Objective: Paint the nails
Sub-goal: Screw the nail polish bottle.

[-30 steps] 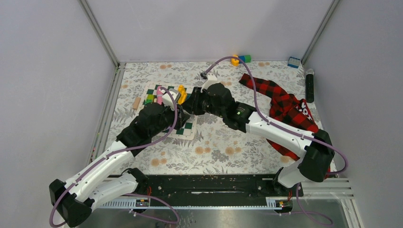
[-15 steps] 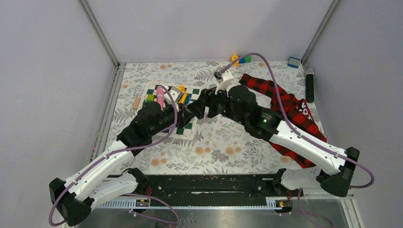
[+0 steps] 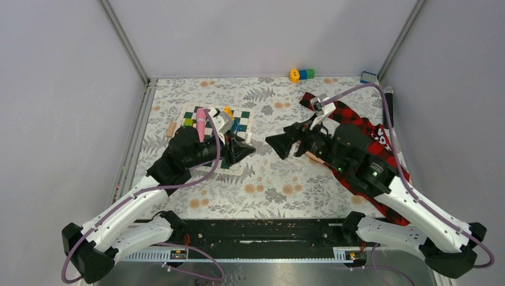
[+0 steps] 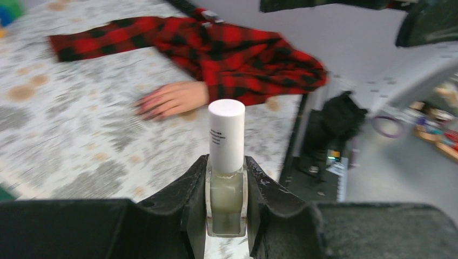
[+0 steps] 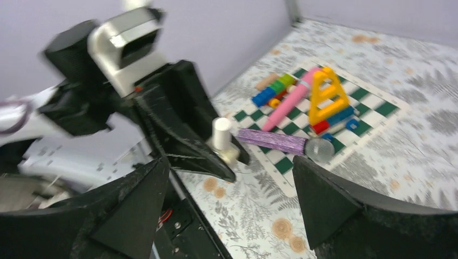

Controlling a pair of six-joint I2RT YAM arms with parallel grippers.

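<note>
While L tool (image 4: 226, 164) clamps polish bottle (image 4: 226, 135), nails (image 4: 147, 103) blurred, R tool (image 5: 229, 167) agape

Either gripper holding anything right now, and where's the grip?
Left gripper clamps the nail polish bottle by its glass body, white cap on. Right gripper is open, empty.

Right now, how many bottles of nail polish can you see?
1: the nail polish bottle stands upright, white cap on, clamped between the fingers of the left gripper. Others may be hidden from these views.
</note>
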